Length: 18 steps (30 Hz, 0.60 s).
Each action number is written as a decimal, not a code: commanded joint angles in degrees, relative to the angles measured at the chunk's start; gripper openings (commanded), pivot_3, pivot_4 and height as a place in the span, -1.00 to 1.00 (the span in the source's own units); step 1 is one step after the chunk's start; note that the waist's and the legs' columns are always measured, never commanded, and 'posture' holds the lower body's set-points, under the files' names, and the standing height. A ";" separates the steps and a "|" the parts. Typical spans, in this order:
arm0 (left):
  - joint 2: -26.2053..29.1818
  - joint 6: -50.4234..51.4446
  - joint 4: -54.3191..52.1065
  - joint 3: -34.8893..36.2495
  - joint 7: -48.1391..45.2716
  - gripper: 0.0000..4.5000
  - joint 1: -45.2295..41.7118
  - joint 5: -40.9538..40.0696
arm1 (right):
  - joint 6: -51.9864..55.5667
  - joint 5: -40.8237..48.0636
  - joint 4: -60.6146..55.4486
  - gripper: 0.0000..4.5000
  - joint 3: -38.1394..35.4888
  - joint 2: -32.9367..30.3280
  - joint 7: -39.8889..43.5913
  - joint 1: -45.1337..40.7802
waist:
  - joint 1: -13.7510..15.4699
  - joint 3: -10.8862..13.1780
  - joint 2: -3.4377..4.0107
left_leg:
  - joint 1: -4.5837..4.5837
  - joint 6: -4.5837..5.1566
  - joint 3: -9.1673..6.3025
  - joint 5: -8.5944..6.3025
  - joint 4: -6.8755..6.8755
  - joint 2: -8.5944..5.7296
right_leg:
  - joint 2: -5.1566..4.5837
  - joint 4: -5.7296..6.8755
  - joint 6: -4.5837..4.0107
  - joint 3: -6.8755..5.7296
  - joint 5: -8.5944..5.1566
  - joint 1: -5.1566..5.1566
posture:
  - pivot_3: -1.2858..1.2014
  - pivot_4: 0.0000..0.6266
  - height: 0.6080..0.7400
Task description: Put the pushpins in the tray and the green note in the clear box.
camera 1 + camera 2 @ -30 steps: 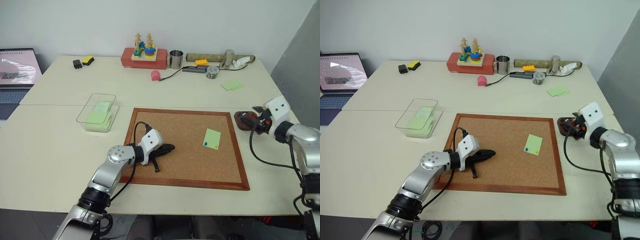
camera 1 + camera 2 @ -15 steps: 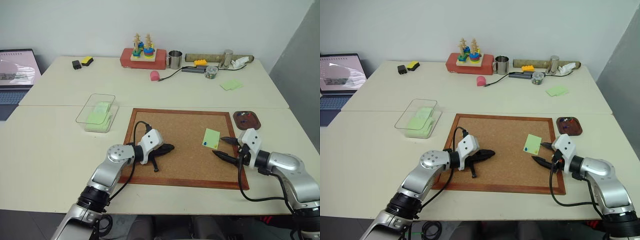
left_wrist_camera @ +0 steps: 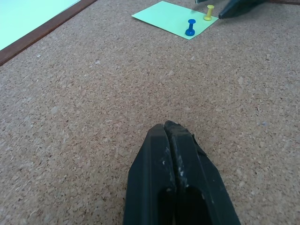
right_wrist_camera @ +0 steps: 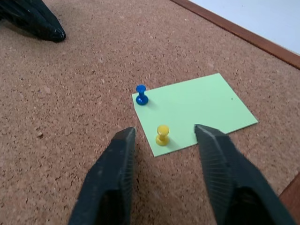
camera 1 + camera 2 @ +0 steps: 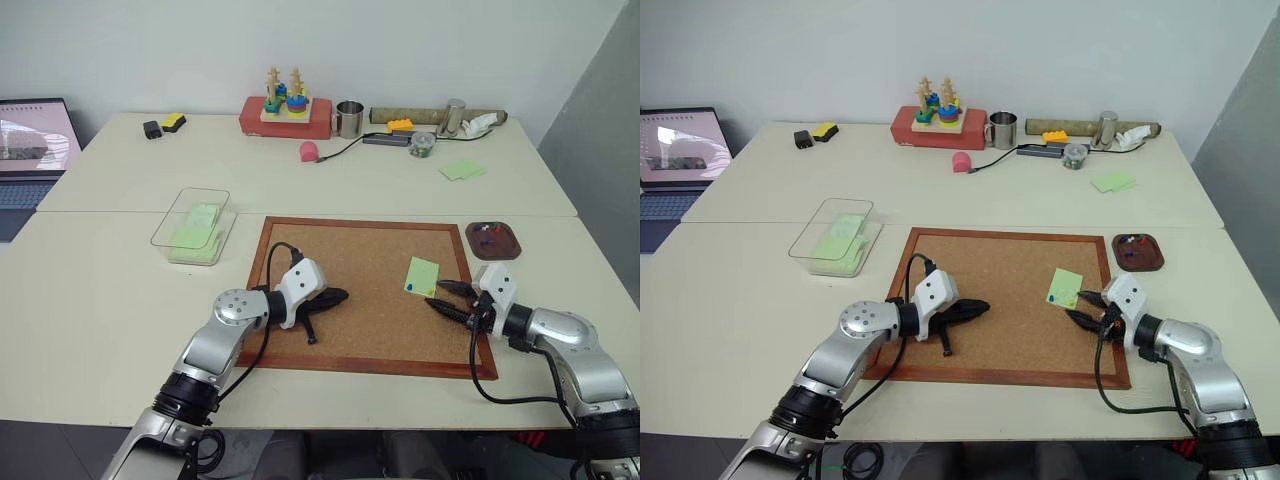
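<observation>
- Right wrist view puts my right gripper (image 4: 161,140) straddling the yellow pin (image 4: 162,134), fingers apart on either side of it and not yet closed on it, as far as I can judge.
- Both pins stand in the near corners of the green note (image 4: 194,111) on the cork board (image 5: 370,290); the blue pin (image 4: 141,95) is left of the yellow one, at the note's edge.
- My left gripper (image 3: 172,136) is shut on nothing, resting on the cork well apart from the note.
- Tray (image 5: 494,240) sits on the table just off the board's far right corner; I can see a few small coloured specks in it but can't tell what they are.
- Clear box (image 5: 192,218) is off the board's far left corner, well away from the note, with pale green paper showing through it.
- Progress as I read it: neither of these pins is pulled, so the note is pinned down and nothing on the board has been delivered.
- Left to do: yellow pin to tray, blue pin to tray, then note across to the box.
</observation>
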 commanded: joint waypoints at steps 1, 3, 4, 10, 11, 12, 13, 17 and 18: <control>0.86 1.46 1.01 -2.30 -1.27 -1.00 1.82 1.56 | -0.63 0.84 -0.04 -0.56 -0.48 0.35 0.45 -0.65 | 0.00 0.00 0.00 | 0.00 0.00 0.00 0.00 0.00 0.00 | 0.00 0.00 -0.02 0.00 0.01 0.00 | 0.03 -0.52 1.00; 0.89 1.43 1.04 -2.34 -1.31 -1.00 1.77 1.60 | -0.65 0.74 0.23 -0.75 -0.48 0.32 0.52 -0.70 | -0.01 0.00 0.00 | 0.00 0.00 0.00 0.00 0.00 0.00 | 0.00 0.00 -0.02 0.00 0.01 0.00 | 0.03 -0.52 1.00; 0.90 1.41 1.05 -2.35 -1.33 -1.00 1.76 1.62 | -0.64 0.70 0.29 -0.82 -0.46 0.29 0.54 -0.71 | -0.01 0.00 0.00 | 0.01 0.00 0.00 0.00 0.00 0.00 | 0.00 0.00 -0.02 0.00 0.01 0.00 | 0.03 -0.52 1.00; 1.00 1.38 1.07 -2.40 -1.38 -1.00 1.80 1.65 | -0.52 0.73 -0.52 -0.98 -0.24 0.21 0.90 -0.50 | -0.01 0.00 0.00 | 0.01 0.00 0.00 0.00 0.00 0.00 | 0.00 0.00 -0.02 0.01 0.01 0.00 | 0.03 -0.52 1.00; 1.02 1.37 1.08 -2.40 -1.39 -1.00 1.81 1.65 | -0.42 0.97 -1.16 -0.98 -0.29 0.24 0.99 -0.46 | -0.02 0.00 0.00 | 0.01 0.00 0.00 0.00 0.00 0.00 | 0.00 0.00 -0.02 0.00 0.01 0.00 | 0.03 -0.52 1.00; 1.05 1.37 1.05 -2.39 -1.39 -1.00 1.86 1.65 | -0.39 1.20 -1.94 -0.98 -0.39 0.21 1.04 -0.45 | -0.02 0.00 0.00 | 0.01 0.00 0.00 0.00 0.00 0.00 | 0.00 0.00 -0.02 0.00 0.01 0.00 | 0.03 -0.52 1.00; 1.07 1.36 1.08 -2.39 -1.40 -1.00 1.87 1.65 | -0.35 1.69 -2.96 -0.98 -0.70 0.18 1.11 -0.55 | -0.02 0.00 0.00 | 0.01 0.00 0.00 0.00 0.00 0.00 | 0.00 0.00 -0.01 0.00 0.01 0.00 | 0.03 -0.52 1.00; 1.11 1.32 1.21 -2.44 -1.39 -1.00 1.93 1.69 | 0.26 3.21 -5.60 -0.98 -1.73 0.02 1.39 -0.69 | -0.02 0.00 0.00 | 0.01 0.00 0.00 0.00 -0.01 0.01 | 0.01 0.01 -0.02 0.00 0.01 -0.01 | 0.03 -0.52 1.00; 1.14 1.31 1.22 -2.46 -1.38 -1.00 1.97 1.70 | 0.53 3.62 -6.19 -0.98 -1.98 -0.02 1.40 -0.65 | -0.02 0.00 0.00 | 0.01 0.00 0.00 0.00 -0.01 0.01 | 0.01 0.01 -0.02 0.00 0.01 -0.01 | 0.03 -0.52 1.00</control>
